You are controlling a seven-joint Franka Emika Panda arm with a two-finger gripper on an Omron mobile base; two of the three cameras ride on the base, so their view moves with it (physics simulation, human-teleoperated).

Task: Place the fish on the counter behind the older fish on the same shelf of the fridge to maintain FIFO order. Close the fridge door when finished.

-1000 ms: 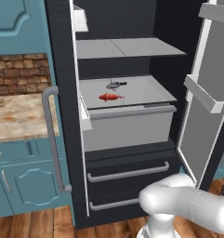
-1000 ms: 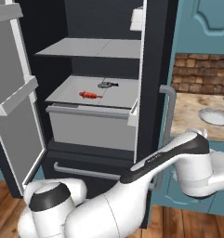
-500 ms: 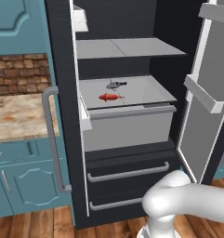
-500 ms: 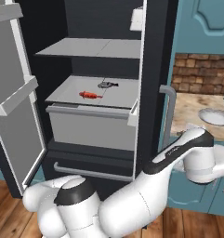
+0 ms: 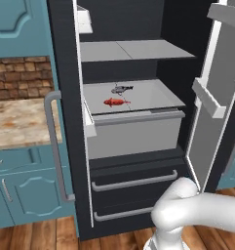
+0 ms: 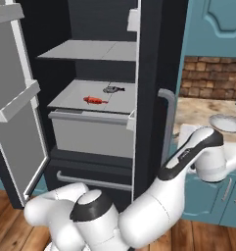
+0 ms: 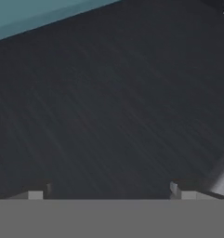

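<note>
The fridge (image 5: 65, 58) stands with both fridge doors standing open. On the light grey shelf (image 5: 158, 95) the grey fish (image 5: 121, 89) lies just behind the red-orange older fish (image 5: 115, 102). The right base view has the same pair, fish (image 6: 112, 89) behind older fish (image 6: 94, 100). My gripper (image 7: 108, 194) is open with nothing between its fingertips (image 7: 36, 193), close against a black fridge panel (image 7: 113, 107). The counter (image 5: 19, 122) lies left of the fridge.
The open right door's grey bar handle (image 6: 168, 125) stands beside my raised elbow (image 6: 207, 149). A pale dish (image 6: 226, 122) sits on the counter (image 6: 198, 110). Two lower drawers (image 5: 133, 183) and teal cabinets (image 5: 26, 195) are below. The open doors jut out over the wood floor.
My arm has swung: the elbow rose in the right base view and the white link edged up in the left base view. Both fish stayed put, but the right door swung a little toward shut.
</note>
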